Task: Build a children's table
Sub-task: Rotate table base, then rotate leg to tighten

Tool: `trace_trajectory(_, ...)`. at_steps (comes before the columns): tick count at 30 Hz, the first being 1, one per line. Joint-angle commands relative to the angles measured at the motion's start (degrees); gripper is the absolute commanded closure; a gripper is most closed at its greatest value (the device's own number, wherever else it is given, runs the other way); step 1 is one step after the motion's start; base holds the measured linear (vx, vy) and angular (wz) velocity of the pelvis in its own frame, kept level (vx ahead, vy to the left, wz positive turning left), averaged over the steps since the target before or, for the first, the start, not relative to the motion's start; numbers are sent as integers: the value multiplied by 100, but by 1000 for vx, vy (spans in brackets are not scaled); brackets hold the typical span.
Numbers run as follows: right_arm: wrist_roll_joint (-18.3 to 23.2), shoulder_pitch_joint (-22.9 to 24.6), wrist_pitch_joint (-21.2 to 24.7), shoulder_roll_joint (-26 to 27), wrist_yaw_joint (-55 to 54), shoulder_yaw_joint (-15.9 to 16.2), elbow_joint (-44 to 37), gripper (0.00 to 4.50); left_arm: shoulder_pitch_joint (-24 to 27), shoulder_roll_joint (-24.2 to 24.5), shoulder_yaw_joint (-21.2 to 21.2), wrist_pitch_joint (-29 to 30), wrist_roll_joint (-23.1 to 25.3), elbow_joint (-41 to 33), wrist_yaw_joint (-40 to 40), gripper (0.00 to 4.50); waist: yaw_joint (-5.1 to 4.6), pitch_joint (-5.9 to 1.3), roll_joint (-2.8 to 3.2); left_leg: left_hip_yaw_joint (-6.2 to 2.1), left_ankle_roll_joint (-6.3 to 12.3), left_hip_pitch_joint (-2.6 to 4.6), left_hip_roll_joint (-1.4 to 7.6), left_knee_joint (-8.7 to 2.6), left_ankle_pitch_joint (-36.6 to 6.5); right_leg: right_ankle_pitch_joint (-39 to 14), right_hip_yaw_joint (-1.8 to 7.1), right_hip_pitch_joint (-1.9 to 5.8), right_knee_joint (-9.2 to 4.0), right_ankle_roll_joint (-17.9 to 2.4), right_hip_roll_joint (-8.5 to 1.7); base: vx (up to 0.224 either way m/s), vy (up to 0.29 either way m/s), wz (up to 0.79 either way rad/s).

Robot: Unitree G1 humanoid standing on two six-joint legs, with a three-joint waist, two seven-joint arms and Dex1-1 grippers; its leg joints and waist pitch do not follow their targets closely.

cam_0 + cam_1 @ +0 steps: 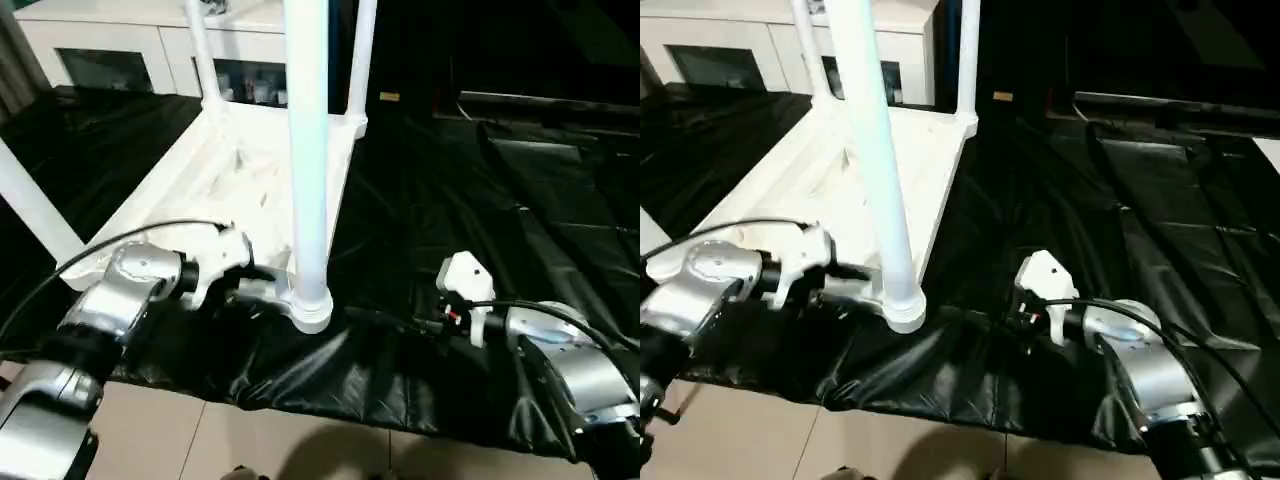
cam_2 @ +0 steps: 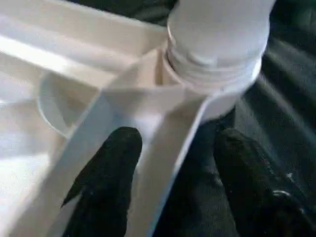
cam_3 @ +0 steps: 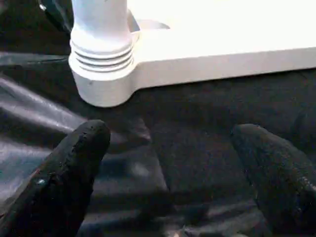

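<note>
Jaws of the left gripper (image 2: 168,163) straddle the rim of the upturned tabletop (image 1: 235,165) beside the near leg (image 1: 307,150) standing in its corner socket (image 3: 101,86), while the right gripper (image 3: 168,163) gapes empty over the black sheet (image 1: 470,170), suggesting the next move is steadying the rim and seating that leg.

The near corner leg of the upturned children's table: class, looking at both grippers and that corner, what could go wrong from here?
1. The near leg shows thread rings above its corner socket, so it may not be fully seated and could wobble or tilt.
2. The left gripper straddles the tabletop's rim by that socket; closing there could drag the tabletop over the loose black sheet.
3. The right gripper hangs open beside the corner, steadying nothing.
</note>
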Motion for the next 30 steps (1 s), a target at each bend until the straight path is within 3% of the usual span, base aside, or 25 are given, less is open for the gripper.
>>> trace_trajectory(1, 44, 19, 92, -60, 32, -49, -171, 0, -183, 18, -78, -107, 117, 200, -175, 204, 34, -381, 95, -93, -67, 77, 147, -449, -1730, -1253, 192, 301, -412, -1349, -290, 0, 0, 0)
trace_trajectory(8, 36, 11, 93, -39, 1, -23, -175, 0, -369, -108, -24, -430, 291, 667, -27, 250, 53, -389, 113, -91, -45, 68, 150, -435, -1681, -1054, 186, 308, -396, -1466, -299, 0, 0, 0)
trace_trajectory(13, 26, 39, 133, -20, -5, 0, -249, 0, -497, -201, -50, -486, 418, 999, -130, 290, 63, -387, 90, -89, -17, 62, 157, -435, -1643, -1134, 188, 315, -402, -1465, -310, 0, 0, 0)
trace_trajectory(18, 14, 15, 110, -26, 18, 16, -225, 0, -567, -209, -110, -99, 473, 1038, -309, 331, 58, -381, 72, -86, 9, 63, 162, -437, -1596, -1273, 195, 300, -414, -1427, -315, 0, 0, 0)
trace_trajectory(20, -13, -44, 90, -4, 11, 34, -175, 0, -572, -289, 22, 229, 311, 952, -467, 333, 61, -384, 22, -79, 48, 57, 164, -436, -1468, -1237, 198, 304, -407, -1440, -323, 0, 0, 0)
trace_trajectory(21, -13, -44, 90, -4, 11, 34, -175, 0, -572, -289, 22, 229, 311, 952, -467, 361, 65, -387, 33, -82, 59, 53, 165, -433, -1421, -1201, 199, 309, -398, -1455, -328, 0, 0, 0)
trace_trajectory(22, -32, -74, 68, 8, 4, 45, -142, 0, -501, -308, 61, 534, 203, 762, -576, 361, 63, -384, 38, -72, 76, 46, 162, -426, -1390, -1143, 200, 306, -395, -1485, -326, 0, 0, 0)
trace_trajectory(23, -50, -98, 48, 17, -2, 55, -117, 0, -429, -324, 86, 811, 149, 585, -582, 369, 66, -385, 6, -73, 106, 46, 166, -424, -1355, -1124, 198, 305, -389, -1515, -331, 0, 0, 0)
trace_trajectory(24, -61, -118, 36, 27, -9, 60, -90, 0, -363, -373, 129, 1034, 126, 452, -429, 373, 65, -387, 19, -76, 107, 45, 171, -425, -1348, -1138, 196, 308, -382, -1516, -335, 0, 0, 0)
trace_trajectory(25, -74, -146, 21, 41, -17, 66, -46, 0, -295, -456, 192, 1272, 103, 329, -171, 385, 60, -380, -38, -77, 145, 27, 176, -425, -1286, -1147, 199, 317, -383, -1507, -345, 0, 0, 0)
trace_trajectory(27, -95, -171, -3, 53, -25, 76, 5, 0, -232, -582, 291, 1511, 94, 232, 227, 394, 55, -370, -22, -66, 175, 34, 168, -413, -1310, -1276, 196, 299, -402, -1493, -339, 0, 0, 0)
trace_trajectory(29, -139, -222, -40, 77, -59, 90, 97, 0, -119, -755, 420, 1854, 82, 44, 685, 401, 51, -351, -69, -80, 179, 2, 146, -427, -1357, -1741, 183, 318, -449, -1282, -340, 0, 0, 0)
trace_trajectory(30, -159, -244, -54, 90, -78, 96, 133, 0, -78, -811, 458, 1955, 95, -21, 830, 407, 33, -349, -62, -88, 148, -13, 157, -435, -1361, -1808, 179, 333, -431, -1256, -346, 0, 0, 0)
